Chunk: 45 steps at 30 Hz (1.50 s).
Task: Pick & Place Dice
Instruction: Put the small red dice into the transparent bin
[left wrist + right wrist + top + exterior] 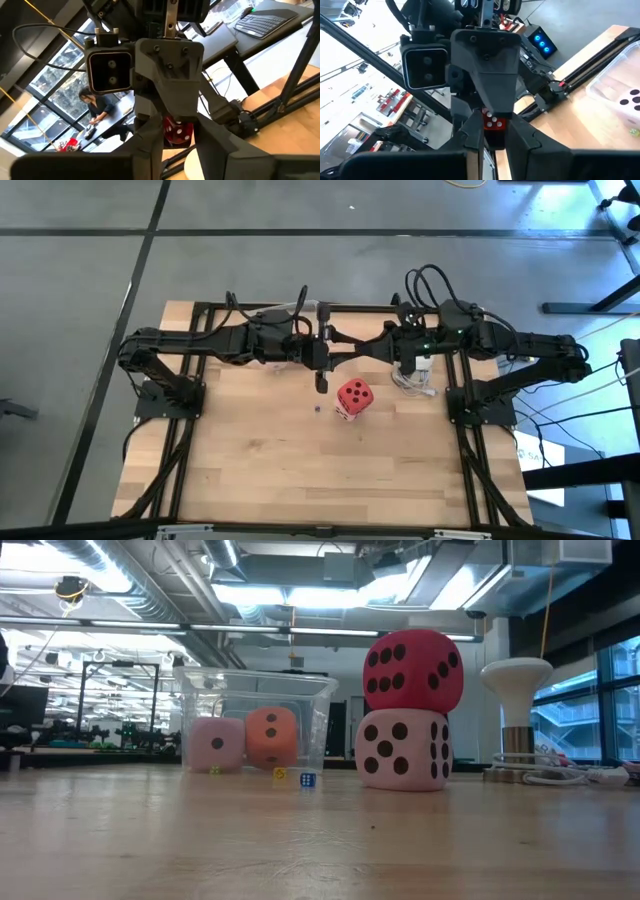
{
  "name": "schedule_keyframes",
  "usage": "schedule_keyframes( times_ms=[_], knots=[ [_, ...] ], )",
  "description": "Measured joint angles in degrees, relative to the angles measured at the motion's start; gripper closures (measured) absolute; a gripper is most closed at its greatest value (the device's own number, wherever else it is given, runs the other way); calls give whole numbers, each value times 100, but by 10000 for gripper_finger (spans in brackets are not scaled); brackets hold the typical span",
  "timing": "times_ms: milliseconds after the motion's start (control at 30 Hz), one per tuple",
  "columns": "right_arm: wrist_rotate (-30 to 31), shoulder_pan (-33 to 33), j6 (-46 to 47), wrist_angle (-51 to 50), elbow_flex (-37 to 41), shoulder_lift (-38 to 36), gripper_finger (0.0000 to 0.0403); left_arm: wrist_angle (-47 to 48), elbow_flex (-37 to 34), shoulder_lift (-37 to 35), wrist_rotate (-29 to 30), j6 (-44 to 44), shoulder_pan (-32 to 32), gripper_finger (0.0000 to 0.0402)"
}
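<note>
The left arm reaches in from the left edge of the tabletop [260, 470] along the far edge. Its pincer [178, 131] faces the other arm's pincer, above the middle of the far edge. A small red die [493, 121] with white pips sits between its fingers. Whether the left pincer is already clamped on that die cannot be determined.

A clear tub [250, 690] stands under the arms near the far edge. Inside it, a pink die [216, 744] and an orange die [271, 736] rest side by side, touching.

To the right of the tub, a large red die [412, 671] with dark pips sits on a pale pink die [403, 749]. This stack stands free on the tabletop, near the middle and clear of both arms.

The right arm reaches in from the right edge. Its pincer [494, 131] appears clamped on the small red die, nose to nose with the left pincer. The step in hand is probably a handover between the arms.

Handling: the large dice look soft and light, probably foam.
- Grip a die across two opposite flat faces, at mid-height.
- Expect the faces to yield under pressure, so a corner grip is likely to slip.
- Lift the top die straight up, or the pale pink die beneath may be dragged or tipped.
</note>
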<state>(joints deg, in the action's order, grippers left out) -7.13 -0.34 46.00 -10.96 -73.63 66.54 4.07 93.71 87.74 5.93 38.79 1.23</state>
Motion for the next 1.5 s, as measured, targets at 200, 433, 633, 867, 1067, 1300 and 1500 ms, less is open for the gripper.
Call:
schedule_keyframes(
  times_ms=[200,433,633,867,1067,1300,1500],
  knots=[
    [-134,1,-5,77,-2,55,357,-18,0,-8,-36,-8,-1,345],
    [-169,0,-7,146,-17,142,357,1,-7,-15,-136,-112,-2,382],
    [-272,0,4,126,-15,159,316,219,-7,-79,-135,-378,-45,383],
    [-257,7,123,159,-11,160,195,392,-13,-126,87,-440,-116,387],
    [-169,7,134,174,-9,172,142,580,-22,-262,384,-730,-122,387],
    [232,-3,105,44,-7,161,141,709,-2,-811,469,-1291,-125,387],
    [399,2,-13,-209,-4,157,155,1855,-7,-1308,1305,-1785,175,387]
  ],
)
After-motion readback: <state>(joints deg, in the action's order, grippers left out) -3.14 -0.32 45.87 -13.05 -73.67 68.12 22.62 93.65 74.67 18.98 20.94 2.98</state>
